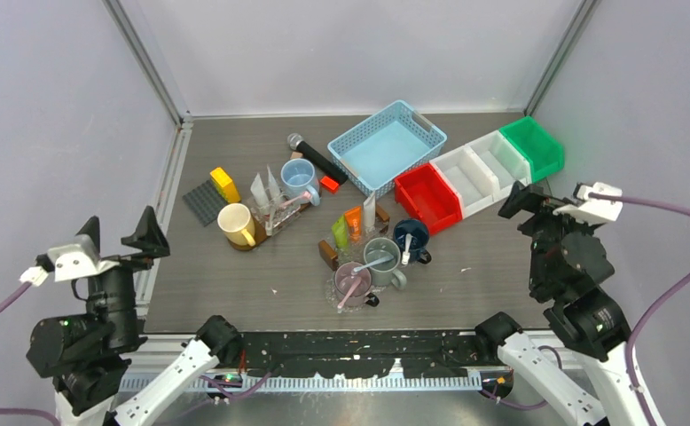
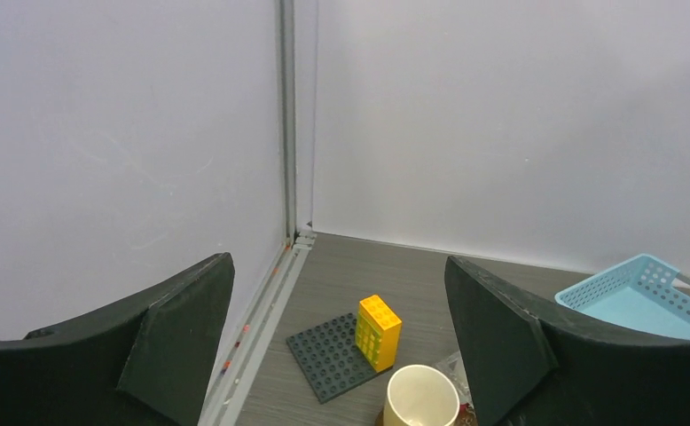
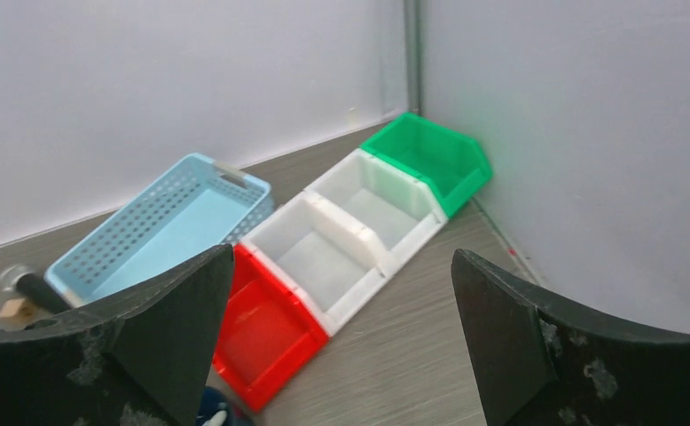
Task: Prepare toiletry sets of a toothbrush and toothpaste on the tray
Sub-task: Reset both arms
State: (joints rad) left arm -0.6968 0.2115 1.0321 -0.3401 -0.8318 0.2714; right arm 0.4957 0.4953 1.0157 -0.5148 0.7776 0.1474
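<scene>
Top external view: my left pincer [image 2: 337,262] and right pincer [image 3: 341,257] are both spread wide, holding nothing. Three soft toothpaste tubes [image 1: 353,224], orange, green and white, sit mid desk [image 1: 226,288] beside three round mugs [image 1: 384,266], each with a thin toothbrush [image 1: 350,288]. The holey blue plastic tray [image 1: 366,124] sits behind.

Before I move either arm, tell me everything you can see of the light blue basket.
The light blue basket is a shallow rectangular plastic tray with perforated walls, a solid smooth floor and a pale handle at its far short end. It sits flat on the table, turned diagonally, and looks empty. The red bin is at its right corner and the black microphone lies along its left wall; whether either touches it cannot be told.
</scene>
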